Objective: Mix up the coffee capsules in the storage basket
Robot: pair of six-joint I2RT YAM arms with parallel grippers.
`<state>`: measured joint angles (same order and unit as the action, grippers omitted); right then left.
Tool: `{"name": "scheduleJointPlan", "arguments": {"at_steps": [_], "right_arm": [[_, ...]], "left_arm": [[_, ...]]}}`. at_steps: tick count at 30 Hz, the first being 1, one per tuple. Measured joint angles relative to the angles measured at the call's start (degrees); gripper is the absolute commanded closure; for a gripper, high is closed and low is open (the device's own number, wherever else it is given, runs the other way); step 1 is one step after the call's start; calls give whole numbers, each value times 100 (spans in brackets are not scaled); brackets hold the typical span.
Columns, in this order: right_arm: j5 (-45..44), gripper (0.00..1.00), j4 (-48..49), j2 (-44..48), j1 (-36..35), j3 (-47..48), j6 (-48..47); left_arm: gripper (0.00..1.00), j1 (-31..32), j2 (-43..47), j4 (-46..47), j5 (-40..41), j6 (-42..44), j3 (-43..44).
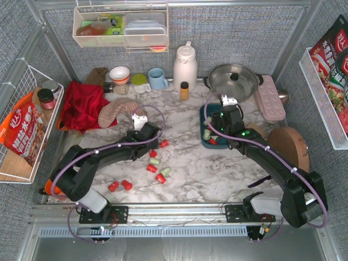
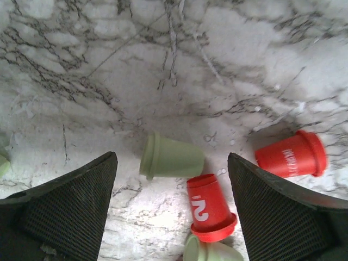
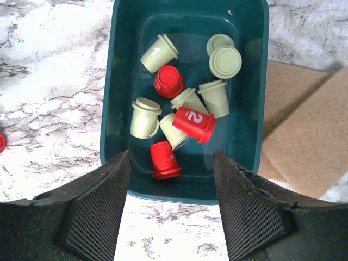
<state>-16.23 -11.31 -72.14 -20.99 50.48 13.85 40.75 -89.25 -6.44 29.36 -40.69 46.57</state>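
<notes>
Released left gripper (image 2: 171, 160) over loose coffee capsules (image 2: 207, 209), right gripper (image 3: 172, 157) released above storage basket (image 3: 251, 130)

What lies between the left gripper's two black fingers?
In the left wrist view, a pale green tapered capsule and a red tapered capsule lie on their sides there; another green capsule peeks in below.

A mock kitchen counter inside a robot test cell — a marble-patterned tabletop (image 1: 196, 182) boxed in by grey fabric walls (image 1: 228, 38) and aluminium rails (image 1: 174, 208). Along the far edge stand a white thermos jug (image 1: 185, 66), a lidded steel pot (image 1: 234, 80) and a blue mug (image 1: 157, 78); snack packets (image 1: 24, 130) fill a wire basket (image 1: 15, 73) at left.
</notes>
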Motion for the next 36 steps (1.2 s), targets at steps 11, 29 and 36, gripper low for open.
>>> {"name": "scheduleJointPlan", "arguments": {"at_steps": [11, 29, 36], "right_arm": [[201, 34, 13, 105, -2, 0, 39], [1099, 35, -15, 116, -2, 210, 42], [2616, 42, -2, 103, -138, 505, 131]], "left_arm": [[43, -136, -466, -66, -330, 168, -48], [54, -107, 903, 999, -1394, 1239, -363], [54, 262, 1552, 3447, -2861, 2524, -1366]]}}
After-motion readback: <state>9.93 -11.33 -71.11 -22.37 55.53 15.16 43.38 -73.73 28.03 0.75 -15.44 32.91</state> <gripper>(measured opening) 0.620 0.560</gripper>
